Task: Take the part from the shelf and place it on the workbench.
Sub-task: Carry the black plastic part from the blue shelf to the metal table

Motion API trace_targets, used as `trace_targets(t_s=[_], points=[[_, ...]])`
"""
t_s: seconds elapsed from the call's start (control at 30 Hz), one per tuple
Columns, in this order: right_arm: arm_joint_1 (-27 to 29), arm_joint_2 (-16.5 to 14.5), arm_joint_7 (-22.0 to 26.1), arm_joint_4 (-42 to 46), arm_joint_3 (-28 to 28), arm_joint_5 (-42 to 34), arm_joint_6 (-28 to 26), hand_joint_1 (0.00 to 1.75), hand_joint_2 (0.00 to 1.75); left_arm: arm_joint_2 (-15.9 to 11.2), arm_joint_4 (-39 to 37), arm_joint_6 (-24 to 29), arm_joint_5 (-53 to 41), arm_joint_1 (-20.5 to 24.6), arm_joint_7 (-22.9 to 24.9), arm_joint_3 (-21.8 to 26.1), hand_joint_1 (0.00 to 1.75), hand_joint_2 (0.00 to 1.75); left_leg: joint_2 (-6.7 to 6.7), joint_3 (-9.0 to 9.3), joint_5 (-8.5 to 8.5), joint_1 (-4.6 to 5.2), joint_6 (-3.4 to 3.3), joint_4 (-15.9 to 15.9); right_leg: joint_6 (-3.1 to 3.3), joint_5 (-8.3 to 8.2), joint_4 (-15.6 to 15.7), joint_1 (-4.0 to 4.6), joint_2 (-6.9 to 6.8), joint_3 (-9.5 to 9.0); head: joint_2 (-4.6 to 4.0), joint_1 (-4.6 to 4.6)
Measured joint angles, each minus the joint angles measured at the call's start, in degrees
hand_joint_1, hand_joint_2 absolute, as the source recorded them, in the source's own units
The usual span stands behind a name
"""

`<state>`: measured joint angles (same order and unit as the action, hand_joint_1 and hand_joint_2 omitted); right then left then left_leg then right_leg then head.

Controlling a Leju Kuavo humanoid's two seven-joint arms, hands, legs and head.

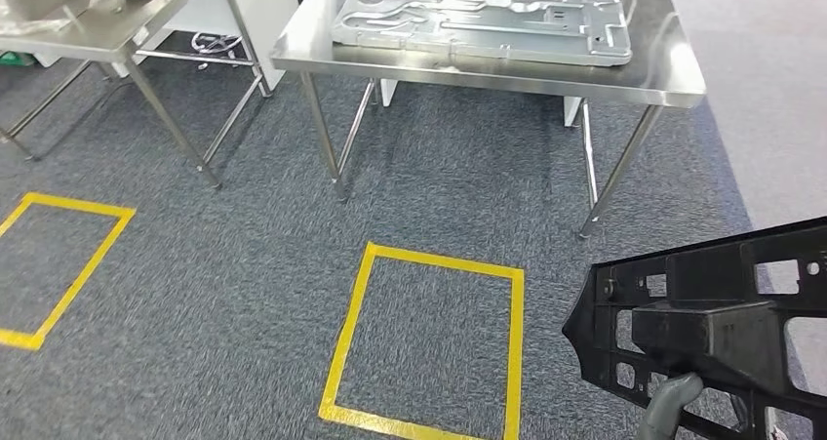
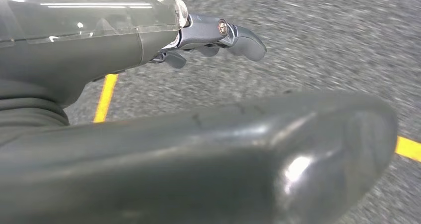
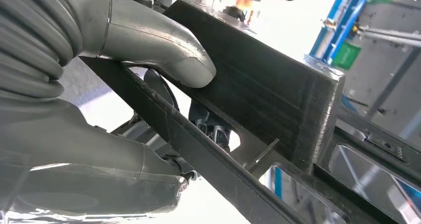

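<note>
A black plastic frame part with cut-out windows hangs at the lower right of the head view, above the carpet. My right hand grips it from below, a grey finger showing under its raised block. In the right wrist view the thumb presses on the part's thick black bar and the fingers wrap beneath it. The steel workbench stands ahead, apart from the part. My left hand hangs over the carpet with its fingers loosely extended and nothing in them.
A large grey stamped metal panel lies on the workbench. A second steel table stands at the far left. Yellow tape squares mark the grey carpet between me and the bench. A blue rack shows behind the part.
</note>
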<state>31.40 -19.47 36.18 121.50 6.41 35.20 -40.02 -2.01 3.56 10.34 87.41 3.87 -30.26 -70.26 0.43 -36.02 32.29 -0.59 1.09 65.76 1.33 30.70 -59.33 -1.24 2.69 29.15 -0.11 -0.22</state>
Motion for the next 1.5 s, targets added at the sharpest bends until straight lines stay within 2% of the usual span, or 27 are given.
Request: trace_targets(t_s=[0.07, 0.1, 0.2, 0.27, 0.33, 0.37, 0.4, 0.43, 0.5, 0.57, 0.63, 0.7, 0.77, 0.83, 0.9, 0.93, 0.97, 1.03, 1.1, 1.2, 1.23, 1.3, 1.37, 1.4, 1.43, 1.47, 1.5], points=[[-0.1, 0.0, 0.0, 0.0, 0.0, 0.3, 0.0, 1.75, 1.75, 0.0, 0.0, 0.0, 0.0, 0.1, 0.0, -0.1, 0.0, 0.0, -0.29, 0.78, -4.41, 0.4, -0.84, -4.7, -0.68, 1.05, 0.2, 0.12, 0.56, -1.16, 0.0, -0.07], [-0.1, 0.0, 0.0, 0.0, 0.0, 0.4, 0.0, 1.75, 1.75, 0.0, 0.0, 0.0, 0.0, 0.1, 0.1, -0.1, 0.0, 0.0, -0.47, 1.06, -5.23, 0.57, -1.21, -5.7, -1.14, 1.18, 0.0, 0.17, 0.72, -1.67, 0.0, -0.09], [-0.1, 0.0, 0.0, 0.0, 0.1, 0.8, 0.0, 1.75, 1.75, 0.0, 0.0, 0.0, 0.0, 0.3, 0.2, -0.2, 0.0, 0.0, -0.78, 2.91, -5.3, 0.5, -2.49, -7.0, -2.37, 0.71, -1.8, 0.33, 0.19, -2.31, 0.01, -0.03], [-0.4, 0.1, 0.0, 0.0, 0.1, 1.1, 0.0, 1.75, 1.75, 0.0, 0.0, 0.0, 0.0, 0.3, 0.3, -0.2, 0.0, 0.0, -0.68, 4.18, -5.04, 0.47, -3.29, -7.4, -2.65, 2.71, -5.5, 0.37, -1.1, -0.64, 0.01, 0.12], [-0.6, 0.1, 0.0, 0.0, 0.1, 1.3, 0.0, 1.75, 1.75, 0.0, 0.0, -0.1, 0.0, 0.3, 0.4, -0.2, 0.0, 0.0, -0.6, 4.7, -4.4, 0.7, -3.64, -7.4, -2.99, 6.25, -11.4, 0.4, -2.0, 3.39, 0.0, 0.24], [-0.6, 0.1, 0.0, 0.0, 0.1, 1.4, 0.0, 1.75, 1.75, 0.0, 0.0, -0.1, 0.0, 0.2, 0.4, -0.2, 0.0, 0.0, -0.58, 4.89, -4.08, 0.82, -3.66, -7.4, -3.12, 7.28, -13.7, 0.42, -2.09, 5.4, 0.0, 0.27], [-0.6, 0.1, 0.0, 0.0, 0.1, 1.4, 0.0, 1.75, 1.75, 0.0, 0.0, -0.1, 0.0, 0.1, 0.5, -0.2, 0.0, 0.0, -0.55, 5.18, -3.73, 0.94, -3.65, -7.4, -3.19, 7.15, -14.4, 0.45, -2.14, 6.7, 0.0, 0.26], [-0.7, 0.1, 0.0, -0.1, 0.1, 1.5, 0.0, 1.75, 1.75, 0.0, 0.0, -0.1, 0.0, 0.0, 0.5, -0.2, 0.0, 0.0, -0.52, 5.62, -3.36, 1.04, -3.62, -7.4, -3.06, 5.65, -13.1, 0.54, -2.19, 6.99, 0.0, 0.28], [-0.7, 0.1, 0.0, -0.1, 0.1, 1.7, 0.0, 1.75, 1.75, 0.0, 0.0, -0.1, 0.0, 0.0, 0.5, -0.2, 0.0, 0.0, -0.45, 6.76, -2.53, 1.18, -3.52, -7.4, -2.18, 0.42, -6.5, 0.98, -2.46, 5.35, 0.0, 0.28], [-0.9, 0.1, -0.1, -0.2, 0.1, 1.7, 0.0, 1.75, 1.75, 0.1, 0.0, -0.2, 0.0, 0.0, 0.6, -0.2, 0.0, 0.0, -0.38, 7.72, -1.84, 1.21, -3.17, -7.6, -1.25, -1.73, -1.6, 1.61, -2.82, 4.06, 0.01, 0.1], [-1.0, 0.1, -0.6, -0.3, 0.2, 1.5, 0.0, 1.75, 1.75, 0.2, 0.0, -0.2, 0.0, 0.0, 0.6, -0.3, 0.0, 0.0, -0.13, 8.61, -1.76, 1.14, -2.52, -7.4, -0.48, -1.58, -0.2, 1.86, -2.76, 3.75, 0.01, 0.04], [-1.2, 0.2, -1.0, -0.2, 0.3, 1.2, 0.0, 1.75, 1.75, 0.1, 0.0, -0.2, 0.0, 0.2, 0.7, -0.3, 0.0, 0.0, 0.04, 8.84, -1.82, 1.14, -1.86, -6.3, 0.1, -2.31, 0.8, 1.43, -2.39, 2.45, 0.0, 0.15], [-1.4, 0.2, -1.3, -0.3, 0.5, 0.9, 0.0, 1.75, 1.75, 0.1, 0.0, -0.3, 0.0, 0.4, 0.7, -0.3, 0.0, 0.0, -0.1, 6.75, -0.87, 0.94, -1.18, -2.3, 0.3, -2.16, 1.5, 0.91, -1.99, 1.12, 0.01, -0.09], [-1.4, 0.3, -1.4, -0.3, 0.7, 0.8, 0.0, 1.75, 1.75, 0.1, 0.0, -0.3, 0.0, 0.4, 0.7, -0.4, 0.0, 0.0, -0.21, 2.47, 1.84, 0.32, -0.44, 4.1, 0.35, -1.52, 1.7, 0.66, -1.25, 0.36, 0.0, -0.35], [-1.4, 0.3, -1.6, -0.3, 0.8, 0.8, 0.0, 1.75, 1.75, 0.1, 0.0, -0.3, 0.0, 0.3, 0.7, -0.4, 0.0, 0.0, -0.21, -1.06, 4.02, -0.33, 0.29, 7.6, -0.01, -0.67, 1.6, 0.32, -0.09, -0.51, 0.0, -0.38], [-1.4, 0.4, -1.7, -0.3, 0.8, 0.8, 0.0, 1.75, 1.75, 0.0, 0.0, -0.3, 0.0, 0.2, 0.7, -0.4, 0.0, 0.0, -0.25, -1.66, 3.74, -0.6, 0.64, 6.8, -0.29, -0.19, 1.6, 0.07, 0.56, -1.13, 0.0, -0.37], [-1.4, 0.4, -1.8, -0.3, 0.8, 0.8, 0.0, 1.75, 1.75, 0.0, 0.0, -0.3, 0.0, 0.1, 0.7, -0.4, 0.0, 0.0, -0.32, -1.44, 2.24, -0.83, 0.96, 4.4, -0.59, 0.36, 1.6, -0.23, 1.04, -1.84, 0.0, -0.38], [-1.4, 0.4, -1.9, -0.3, 0.8, 1.2, 0.0, 1.75, 1.75, 0.0, 0.0, -0.4, 0.0, 0.0, 0.7, -0.4, 0.0, 0.0, -0.53, -0.25, -3.27, -1.11, 1.39, -2.2, -1.3, 1.59, 1.6, -0.69, 1.75, -3.24, 0.0, -0.44], [-1.4, 0.4, -1.9, -0.3, 0.8, 1.6, 0.0, 1.75, 1.75, 0.0, 0.0, -0.4, 0.0, 0.1, 0.7, -0.4, 0.0, 0.0, -0.64, 0.44, -6.51, -0.83, 0.91, -5.4, -2.23, 2.61, 1.8, -0.8, 2.2, -4.05, 0.0, -0.58], [-1.6, 0.4, -1.8, -0.3, 0.8, 2.1, 0.0, 1.75, 1.75, 0.0, 0.0, -0.5, 0.0, 0.4, 0.7, -0.4, 0.0, 0.0, -0.72, 1.41, -6.18, -0.56, -0.78, -5.9, -3.71, 2.12, 0.6, -0.8, 1.88, -4.29, 0.0, -0.63], [-1.7, 0.4, -1.8, -0.3, 0.8, 2.2, 0.0, 1.75, 1.75, 0.0, 0.0, -0.5, 0.0, 0.4, 0.7, -0.5, 0.0, 0.0, -0.69, 2.0, -5.93, -0.6, -1.28, -6.2, -3.98, 1.54, -1.4, -0.81, 1.05, -3.43, 0.0, -0.58], [-2.1, 0.4, -1.8, -0.3, 0.8, 2.3, 0.0, 1.75, 1.75, -0.1, 0.0, -0.5, 0.0, 0.4, 0.7, -0.5, 0.0, 0.0, -0.56, 3.2, -5.26, -0.55, -2.05, -6.6, -4.09, 2.02, -7.8, -0.65, -1.04, 0.74, 0.0, -0.45], [-2.3, 0.5, -1.8, -0.3, 0.8, 2.5, 0.0, 1.75, 1.75, -0.1, 0.0, -0.6, 0.0, 0.2, 0.7, -0.5, 0.0, 0.0, -0.41, 4.36, -4.19, -0.34, -2.43, -6.7, -4.01, 5.27, -14.0, -0.36, -2.07, 6.15, 0.0, -0.4], [-2.4, 0.5, -1.8, -0.3, 0.8, 2.7, 0.0, 1.75, 1.75, -0.1, 0.0, -0.6, 0.0, 0.2, 0.7, -0.5, 0.0, 0.0, -0.37, 5.07, -3.56, -0.22, -2.49, -6.7, -3.91, 6.85, -15.3, -0.21, -2.18, 8.16, 0.0, -0.42], [-2.4, 0.5, -1.9, -0.3, 0.8, 2.8, 0.0, 1.75, 1.75, -0.1, 0.0, -0.6, 0.0, 0.1, 0.7, -0.5, 0.0, 0.0, -0.35, 5.9, -2.88, -0.1, -2.52, -6.7, -3.69, 7.61, -15.2, -0.05, -2.23, 9.45, 0.0, -0.4], [-2.5, 0.5, -1.9, -0.3, 0.8, 3.0, 0.0, 1.75, 1.75, -0.1, 0.0, -0.6, 0.0, 0.1, 0.7, -0.5, 0.0, 0.0, -0.35, 6.86, -2.16, 0.02, -2.53, -6.7, -3.33, 6.91, -13.4, 0.18, -2.3, 9.92, 0.0, -0.4], [-2.5, 0.5, -2.0, -0.3, 0.8, 3.1, 0.0, 1.75, 1.75, -0.1, 0.0, -0.7, 0.0, 0.1, 0.7, -0.5, 0.0, 0.0, -0.32, 7.76, -1.45, 0.12, -2.52, -6.8, -2.84, 4.67, -10.5, 0.48, -2.42, 9.78, 0.0, -0.39]])
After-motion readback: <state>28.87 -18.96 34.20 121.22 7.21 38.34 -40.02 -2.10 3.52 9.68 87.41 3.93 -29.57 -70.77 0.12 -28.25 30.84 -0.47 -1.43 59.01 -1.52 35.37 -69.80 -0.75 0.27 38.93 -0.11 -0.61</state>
